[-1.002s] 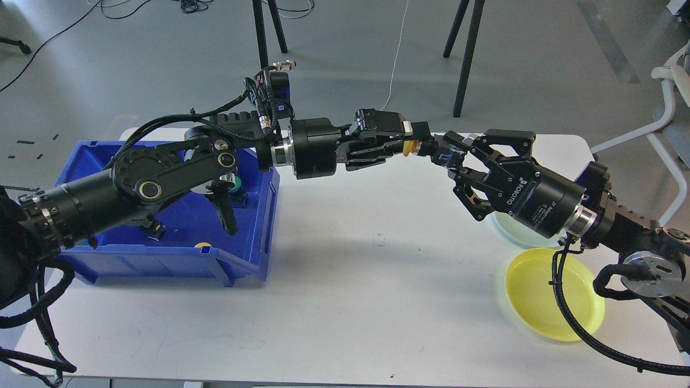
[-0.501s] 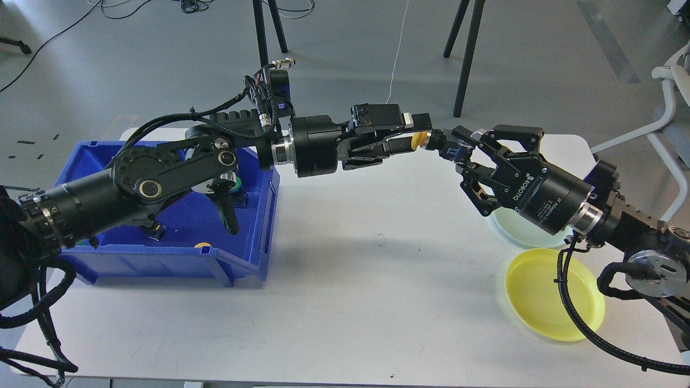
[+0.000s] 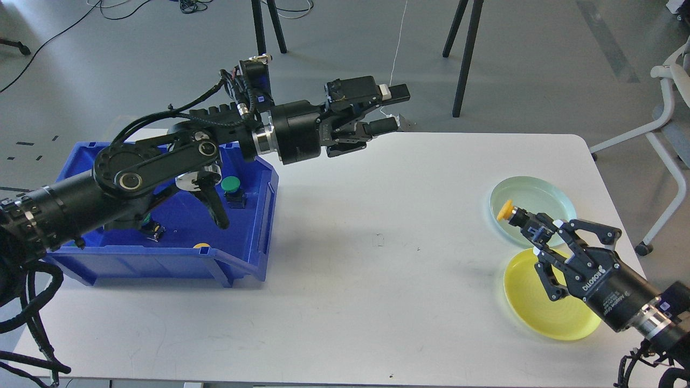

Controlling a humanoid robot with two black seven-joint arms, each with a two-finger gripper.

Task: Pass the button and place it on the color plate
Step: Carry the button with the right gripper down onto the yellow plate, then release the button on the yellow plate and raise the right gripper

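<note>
My right gripper (image 3: pixel 531 231) is shut on the yellow button (image 3: pixel 505 209), a yellow cap on a dark body. It holds it just above the left edge of the pale green plate (image 3: pixel 555 199), beside the yellow plate (image 3: pixel 531 307). My left gripper (image 3: pixel 392 109) is open and empty, raised over the table's far edge, its fingers spread. A green button (image 3: pixel 230 185) stands in the blue bin (image 3: pixel 215 264).
The blue bin at the left holds several more buttons, partly hidden by my left arm. A chair (image 3: pixel 671 108) stands at the right past the table's edge. Stand legs (image 3: pixel 463 59) rise behind the table.
The button passed from my left gripper to my right. My right arm drew back and down to the plates with it. My left gripper opened and pulled back to the left.
</note>
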